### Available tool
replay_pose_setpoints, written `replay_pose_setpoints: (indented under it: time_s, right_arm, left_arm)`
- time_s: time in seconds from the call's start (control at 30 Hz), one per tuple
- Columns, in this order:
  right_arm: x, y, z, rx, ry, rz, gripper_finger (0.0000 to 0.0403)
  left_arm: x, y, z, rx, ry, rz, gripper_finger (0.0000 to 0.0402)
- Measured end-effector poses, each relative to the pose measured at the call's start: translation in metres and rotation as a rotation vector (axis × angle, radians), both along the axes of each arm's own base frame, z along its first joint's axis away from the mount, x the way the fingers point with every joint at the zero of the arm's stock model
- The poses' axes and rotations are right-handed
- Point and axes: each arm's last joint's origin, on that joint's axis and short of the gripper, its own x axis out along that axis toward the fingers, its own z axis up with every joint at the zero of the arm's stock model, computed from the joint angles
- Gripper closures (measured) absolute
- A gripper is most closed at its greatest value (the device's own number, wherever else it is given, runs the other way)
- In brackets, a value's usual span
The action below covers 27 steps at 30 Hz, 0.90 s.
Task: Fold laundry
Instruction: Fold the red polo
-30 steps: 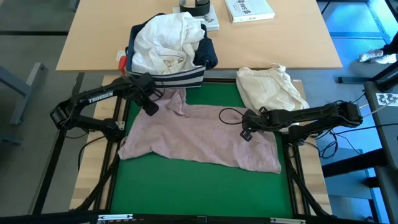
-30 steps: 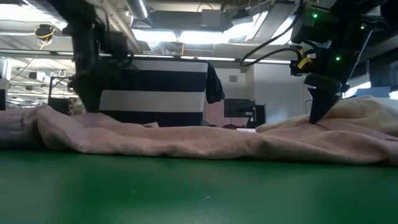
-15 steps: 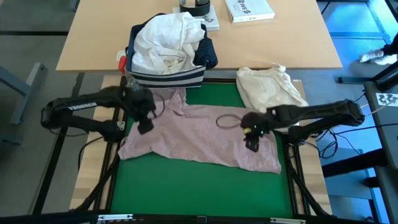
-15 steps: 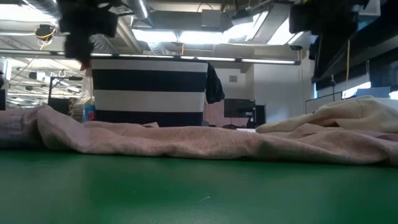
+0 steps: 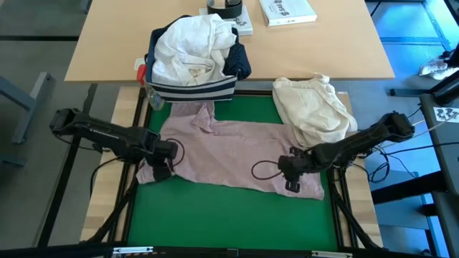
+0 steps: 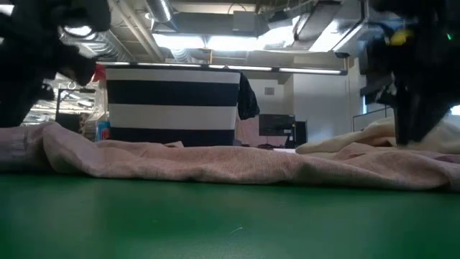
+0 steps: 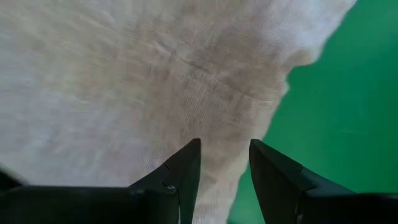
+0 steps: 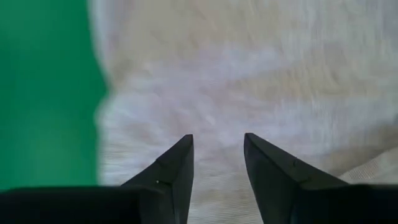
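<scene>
Pale pink top (image 5: 229,154) lies spread flat across the green mat (image 5: 215,208), centre of the high view, one sleeve reaching up toward the striped bin (image 5: 192,89). White shirt (image 5: 188,46) heaped in that bin, upper centre, on the wooden desk (image 5: 107,43). Cream cloth bundle (image 5: 312,104) sits right of centre, touching the top's upper right edge.

Left gripper (image 5: 162,170) low over the top's lower left corner; jaws apart, pink fabric showing between them in the left wrist view. Right gripper (image 5: 292,183) over the top's lower right hem; jaws apart, nothing clamped.
</scene>
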Motion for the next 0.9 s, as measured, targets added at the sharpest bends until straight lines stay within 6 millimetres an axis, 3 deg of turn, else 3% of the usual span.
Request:
replay_pose_setpoints:
  time_s: [0.2, 0.33, 0.73, 0.83, 0.9]
  right_arm:
    - [-0.017, -0.006, -0.038, -0.010, 0.121, -0.061, 0.0263]
    - [-0.028, -0.008, -0.045, 0.047, 0.208, -0.096, 0.0263]
    - [-0.040, -0.008, -0.041, 0.132, 0.353, -0.035, 0.0263]
    - [-0.033, -0.004, -0.026, 0.175, 0.344, -0.019, 0.0263]
    - [-0.018, 0.001, -0.005, 0.185, 0.221, 0.010, 0.0263]
  left_arm:
    - [-0.014, -0.010, -0.039, -0.065, 0.036, 0.012, 0.0271]
    - [-0.031, -0.016, -0.053, -0.104, 0.152, -0.016, 0.0271]
    - [-0.034, -0.027, -0.050, -0.149, 0.166, -0.105, 0.0271]
    - [-0.025, -0.031, -0.030, -0.173, 0.125, -0.126, 0.0271]
    - [-0.013, -0.034, -0.008, -0.149, 0.028, -0.139, 0.0271]
